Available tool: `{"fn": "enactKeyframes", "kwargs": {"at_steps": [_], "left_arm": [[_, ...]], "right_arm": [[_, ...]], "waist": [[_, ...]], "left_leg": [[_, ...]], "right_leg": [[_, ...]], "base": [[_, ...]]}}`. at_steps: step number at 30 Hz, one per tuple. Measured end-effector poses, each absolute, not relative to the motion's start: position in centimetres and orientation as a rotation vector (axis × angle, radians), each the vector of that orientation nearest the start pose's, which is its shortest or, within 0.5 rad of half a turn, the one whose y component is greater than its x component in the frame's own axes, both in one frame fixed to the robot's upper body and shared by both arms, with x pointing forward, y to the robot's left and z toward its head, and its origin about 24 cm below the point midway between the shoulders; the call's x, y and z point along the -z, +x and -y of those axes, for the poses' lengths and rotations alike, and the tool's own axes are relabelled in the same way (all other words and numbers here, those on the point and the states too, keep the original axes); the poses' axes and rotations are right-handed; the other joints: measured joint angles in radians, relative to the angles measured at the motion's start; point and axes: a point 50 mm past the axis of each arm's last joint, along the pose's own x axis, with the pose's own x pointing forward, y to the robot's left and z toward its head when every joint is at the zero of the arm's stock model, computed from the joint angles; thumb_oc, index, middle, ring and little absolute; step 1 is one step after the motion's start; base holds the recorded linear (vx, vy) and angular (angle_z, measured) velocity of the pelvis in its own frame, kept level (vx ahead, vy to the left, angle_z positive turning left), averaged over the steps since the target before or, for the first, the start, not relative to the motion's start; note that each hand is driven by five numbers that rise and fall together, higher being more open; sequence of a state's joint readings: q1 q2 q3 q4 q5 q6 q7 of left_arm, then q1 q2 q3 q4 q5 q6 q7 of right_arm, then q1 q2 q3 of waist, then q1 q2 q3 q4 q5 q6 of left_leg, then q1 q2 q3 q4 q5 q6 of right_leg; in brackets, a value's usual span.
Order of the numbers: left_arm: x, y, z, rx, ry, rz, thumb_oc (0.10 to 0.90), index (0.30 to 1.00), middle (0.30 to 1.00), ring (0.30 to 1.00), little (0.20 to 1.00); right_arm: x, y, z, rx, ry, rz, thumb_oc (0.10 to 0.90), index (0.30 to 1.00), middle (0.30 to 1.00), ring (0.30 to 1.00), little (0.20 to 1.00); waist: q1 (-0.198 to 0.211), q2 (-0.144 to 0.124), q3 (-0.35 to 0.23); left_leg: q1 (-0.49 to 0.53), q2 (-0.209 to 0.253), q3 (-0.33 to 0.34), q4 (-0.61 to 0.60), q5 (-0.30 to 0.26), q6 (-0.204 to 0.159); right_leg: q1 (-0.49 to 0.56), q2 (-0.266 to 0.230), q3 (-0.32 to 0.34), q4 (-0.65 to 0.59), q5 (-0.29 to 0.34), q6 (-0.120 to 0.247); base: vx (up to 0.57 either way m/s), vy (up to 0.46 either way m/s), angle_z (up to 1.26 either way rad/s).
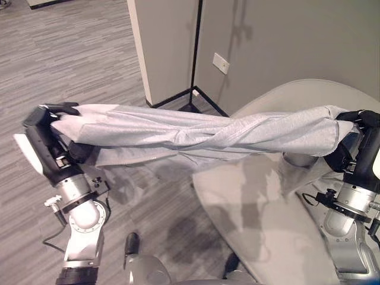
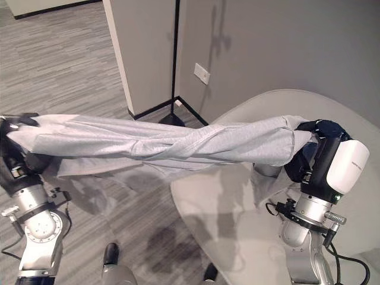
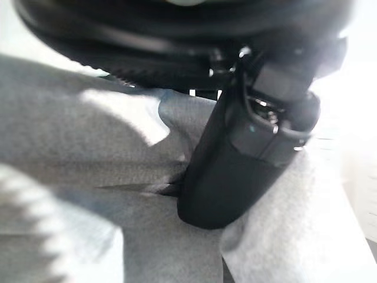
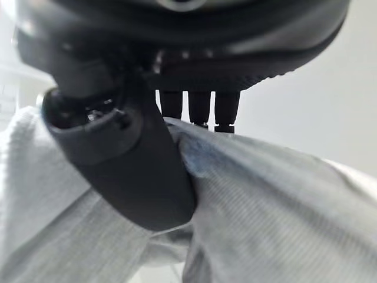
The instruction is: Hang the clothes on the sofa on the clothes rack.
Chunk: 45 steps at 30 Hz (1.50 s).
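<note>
A light grey garment (image 1: pixel 196 133) is stretched in the air between my two hands, twisted along its middle, above the floor and the sofa's edge. My left hand (image 1: pixel 50 127) grips its left end, thumb (image 3: pixel 235 159) pressed onto the cloth (image 3: pixel 88 177). At the other end my right hand (image 2: pixel 323 148) holds it over the pale sofa (image 1: pixel 273 208), the thumb (image 4: pixel 129 171) pinching the fabric (image 4: pixel 277 200) against the fingers. A fold of the garment hangs down below the stretched part towards the sofa seat.
The black base and pole of a stand (image 1: pixel 193 89) rise by the wall corner behind the garment. A wall socket (image 1: pixel 221 63) sits on the grey wall. Grey striped carpet (image 1: pixel 77 53) spreads to the left.
</note>
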<state>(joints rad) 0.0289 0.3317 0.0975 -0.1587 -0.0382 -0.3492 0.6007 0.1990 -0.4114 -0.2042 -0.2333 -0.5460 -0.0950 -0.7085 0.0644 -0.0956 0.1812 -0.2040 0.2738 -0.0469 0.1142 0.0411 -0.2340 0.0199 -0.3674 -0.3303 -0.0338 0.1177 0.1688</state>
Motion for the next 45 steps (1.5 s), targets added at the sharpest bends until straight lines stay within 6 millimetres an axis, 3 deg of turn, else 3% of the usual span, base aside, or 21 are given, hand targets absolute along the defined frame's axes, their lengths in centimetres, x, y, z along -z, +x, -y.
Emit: {"fn": "enactKeyframes", "kwargs": {"at_steps": [5, 7, 8, 9, 11, 12, 13, 14, 15, 18, 19, 20, 23, 26, 29, 31, 33, 36, 38, 41, 45], "left_arm": [[-12.3, 23.1, -23.7, -0.501, 0.104, 0.517, 0.4, 0.3, 0.3, 0.3, 0.3], [-12.5, 23.1, -23.5, -0.453, 0.098, 0.512, 0.4, 0.3, 0.3, 0.3, 0.3], [-12.4, 23.1, -23.2, -0.43, 0.093, 0.509, 0.4, 0.3, 0.3, 0.3, 0.3], [-12.3, 23.1, -22.8, -0.4, 0.089, 0.504, 0.4, 0.3, 0.3, 0.3, 0.3], [-12.1, 23.0, -22.4, -0.37, 0.08, 0.493, 0.4, 0.3, 0.3, 0.3, 0.3], [-11.7, 22.4, -21.5, -0.329, 0.029, 0.47, 0.4, 0.3, 0.3, 0.3, 0.3], [-10.9, 22.4, -20.0, -0.257, -0.007, 0.438, 0.4, 0.3, 0.3, 0.3, 0.3], [-10.3, 22.5, -19.4, -0.217, -0.011, 0.408, 0.4, 0.3, 0.3, 0.3, 0.3], [-9.3, 22.7, -18.5, -0.174, -0.06, 0.357, 0.4, 0.3, 0.3, 0.3, 0.3], [-7.3, 22.7, -16.4, -0.035, -0.103, 0.231, 0.4, 0.3, 0.3, 0.3, 0.3], [-6.9, 22.5, -16.0, 0.003, -0.102, 0.206, 0.4, 0.3, 0.3, 0.3, 0.3], [-6.4, 21.9, -15.3, 0.055, -0.105, 0.176, 0.4, 0.3, 0.3, 0.3, 0.3], [-6.9, 20.8, -15.8, 0.062, -0.11, 0.184, 0.4, 0.3, 0.3, 0.3, 0.3], [-7.5, 21.1, -16.7, 0.027, -0.103, 0.212, 0.4, 0.3, 0.3, 0.3, 0.3], [-8.5, 21.9, -16.9, 0.024, -0.094, 0.257, 0.4, 0.3, 0.3, 0.3, 0.3], [-8.6, 22.0, -17.0, 0.019, -0.091, 0.259, 0.4, 0.3, 0.3, 0.3, 0.3], [-8.7, 21.9, -17.0, 0.025, -0.092, 0.266, 0.4, 0.3, 0.3, 0.3, 0.3], [-8.7, 22.0, -16.6, 0.021, -0.113, 0.269, 0.4, 0.3, 0.3, 0.3, 0.3], [-8.0, 22.4, -16.1, 0.032, -0.114, 0.24, 0.4, 0.3, 0.3, 0.3, 0.3], [-7.0, 22.8, -15.7, 0.028, -0.106, 0.187, 0.4, 0.3, 0.3, 0.3, 0.3], [-7.3, 23.4, -16.1, 0.009, -0.089, 0.197, 0.4, 0.3, 0.3, 0.3, 0.3]], "right_arm": [[-12.2, 19.2, 26.1, 0.801, -0.907, 0.482, 0.4, 0.3, 0.3, 0.3, 0.3], [-13.1, 20.1, 25.6, 0.804, -0.873, 0.516, 0.4, 0.3, 0.3, 0.3, 0.3], [-13.0, 20.1, 25.5, 0.799, -0.874, 0.514, 0.4, 0.3, 0.3, 0.3, 0.3], [-12.7, 20.0, 25.3, 0.791, -0.866, 0.501, 0.4, 0.3, 0.3, 0.3, 0.3], [-12.1, 19.8, 24.9, 0.75, -0.87, 0.481, 0.4, 0.3, 0.3, 0.3, 0.3], [-12.1, 19.7, 25.1, 0.733, -0.886, 0.474, 0.4, 0.3, 0.3, 0.3, 0.3], [-11.6, 19.2, 25.6, 0.738, -0.903, 0.444, 0.4, 0.3, 0.3, 0.3, 0.3], [-11.0, 18.9, 25.4, 0.73, -0.897, 0.415, 0.4, 0.3, 0.3, 0.3, 0.3], [-10.3, 19.0, 24.8, 0.655, -0.907, 0.405, 0.4, 0.3, 0.3, 0.3, 0.3], [-10.0, 18.7, 24.8, 0.623, -0.926, 0.404, 0.4, 0.3, 0.3, 0.3, 0.3], [-10.1, 18.6, 25.2, 0.635, -0.938, 0.402, 0.4, 0.3, 0.3, 0.3, 0.3], [-10.4, 18.4, 26.1, 0.668, -0.961, 0.397, 0.4, 0.3, 0.3, 0.3, 0.3], [-11.6, 18.9, 26.8, 0.691, -0.991, 0.436, 0.4, 0.3, 0.3, 0.3, 0.3], [-11.5, 19.2, 26.2, 0.666, -0.942, 0.439, 0.4, 0.3, 0.3, 0.3, 0.3], [-11.9, 19.6, 26.1, 0.656, -0.901, 0.458, 0.4, 0.3, 0.3, 0.3, 0.3], [-12.4, 19.8, 26.1, 0.658, -0.868, 0.48, 0.4, 0.3, 0.3, 0.3, 0.3], [-12.5, 19.8, 26.3, 0.673, -0.837, 0.481, 0.4, 0.3, 0.3, 0.3, 0.3], [-13.0, 20.4, 26.2, 0.7, -0.782, 0.506, 0.4, 0.3, 0.3, 0.3, 0.3], [-13.7, 21.3, 26.3, 0.718, -0.774, 0.538, 0.4, 0.3, 0.3, 0.3, 0.3], [-13.2, 21.4, 26.7, 0.719, -0.775, 0.51, 0.4, 0.3, 0.3, 0.3, 0.3], [-11.8, 19.3, 26.6, 0.671, -0.805, 0.442, 0.4, 0.3, 0.3, 0.3, 0.3]], "waist": [[0.018, -0.057, -0.011], [-0.003, -0.019, -0.007], [-0.002, -0.009, -0.008], [-0.014, -0.001, -0.007], [0.005, -0.002, -0.006], [0.009, 0.009, -0.002], [-0.007, 0.028, 0.014], [-0.023, 0.039, 0.013], [-0.02, 0.039, 0.025], [-0.097, -0.021, 0.039], [-0.109, -0.034, 0.033], [-0.109, -0.017, 0.028], [-0.093, 0.047, 0.021], [-0.09, 0.052, 0.021], [-0.106, 0.034, 0.042], [-0.102, 0.031, 0.045], [-0.103, 0.034, 0.045], [-0.098, 0.019, 0.052], [-0.08, 0.029, 0.058], [-0.056, 0.071, 0.053], [-0.075, 0.04, 0.048]], "left_leg": [[-0.073, -0.16, 0.018, 0.24, -0.135, 0.098], [-0.081, -0.195, 0.047, 0.286, -0.167, 0.154], [-0.075, -0.203, 0.032, 0.269, -0.164, 0.168], [-0.057, -0.222, 0.039, 0.253, -0.158, 0.206], [-0.018, -0.243, 0.039, 0.196, -0.138, 0.218], [-0.017, -0.274, 0.039, 0.198, -0.142, 0.238], [0.02, -0.276, -0.006, 0.138, -0.114, 0.248], [0.032, -0.265, -0.043, 0.096, -0.099, 0.258], [0.053, -0.253, -0.099, 0.051, -0.089, 0.299], [0.083, -0.318, -0.183, 0.011, -0.07, 0.302], [0.101, -0.347, -0.184, -0.006, -0.055, 0.29], [0.118, -0.361, -0.213, -0.052, -0.06, 0.267], [0.146, -0.338, -0.233, -0.073, -0.06, 0.241], [0.183, -0.332, -0.223, -0.079, -0.061, 0.24], [0.072, -0.384, -0.114, 0.239, -0.12, 0.152], [-0.019, -0.38, -0.08, 0.449, -0.15, 0.165], [-0.062, -0.298, -0.039, 0.477, -0.165, 0.19], [-0.09, -0.156, -0.035, 0.202, -0.172, 0.202], [-0.104, -0.119, -0.137, -0.045, -0.116, 0.163], [-0.125, -0.076, -0.096, -0.08, -0.077, 0.151], [-0.168, -0.187, -0.006, 0.096, 0.071, 0.148]], "right_leg": [[-0.006, -0.151, 0.008, 0.127, 0.16, -0.025], [-0.015, -0.185, -0.034, 0.178, 0.282, -0.123], [-0.02, -0.206, -0.028, 0.186, 0.326, -0.096], [-0.039, -0.197, -0.005, 0.24, 0.264, -0.056], [-0.056, -0.12, -0.026, 0.31, 0.082, -0.086], [-0.028, -0.107, -0.015, 0.301, 0.15, -0.116], [-0.079, -0.092, 0.11, 0.412, 0.07, -0.039], [-0.106, -0.014, 0.153, 0.441, -0.036, -0.001], [-0.194, 0.189, 0.294, 0.465, -0.196, 0.031], [-0.238, 0.404, 0.389, 0.273, -0.237, -0.046], [-0.24, 0.363, 0.342, 0.273, -0.149, -0.089], [-0.231, 0.358, 0.334, 0.26, -0.17, -0.147], [-0.21, 0.365, 0.293, 0.201, -0.153, -0.133], [-0.17, 0.37, 0.294, 0.187, -0.147, -0.143], [-0.1, 0.333, 0.298, 0.152, -0.159, -0.161], [-0.051, 0.324, 0.308, 0.111, -0.162, -0.185], [-0.028, 0.324, 0.315, 0.098, -0.174, -0.198], [-0.001, 0.309, 0.347, 0.036, -0.163, -0.14], [0.021, 0.279, 0.381, 0.017, -0.165, -0.121], [0.101, 0.248, 0.421, 0.001, -0.225, -0.056], [0.096, 0.112, 0.425, 0.102, -0.255, -0.06]], "base": [[0.02, 0.678, 0.38], [0.07, 0.526, 0.27], [0.08, 0.408, 0.43], [0.08, 0.349, 0.19], [0.16, 0.475, 0.19], [0.31, 0.615, 0.74], [0.3, 0.495, 1.1], [0.26, 0.3, 1.09], [0.22, 0.212, 1.04], [0.22, 0.105, 1.47], [0.21, 0.042, 1.77], [0.1, 0.004, 1.02], [0.23, -0.02, 0.34], [0.17, 0.086, -0.04], [0.06, 0.08, -0.01], [0.09, 0.05, -0.2], [0.29, 0.215, 0.01], [0.3, 0.293, -0.18], [0.35, 0.493, -0.46], [0.33, 0.571, -0.58], [0.25, 0.432, -0.3]]}}
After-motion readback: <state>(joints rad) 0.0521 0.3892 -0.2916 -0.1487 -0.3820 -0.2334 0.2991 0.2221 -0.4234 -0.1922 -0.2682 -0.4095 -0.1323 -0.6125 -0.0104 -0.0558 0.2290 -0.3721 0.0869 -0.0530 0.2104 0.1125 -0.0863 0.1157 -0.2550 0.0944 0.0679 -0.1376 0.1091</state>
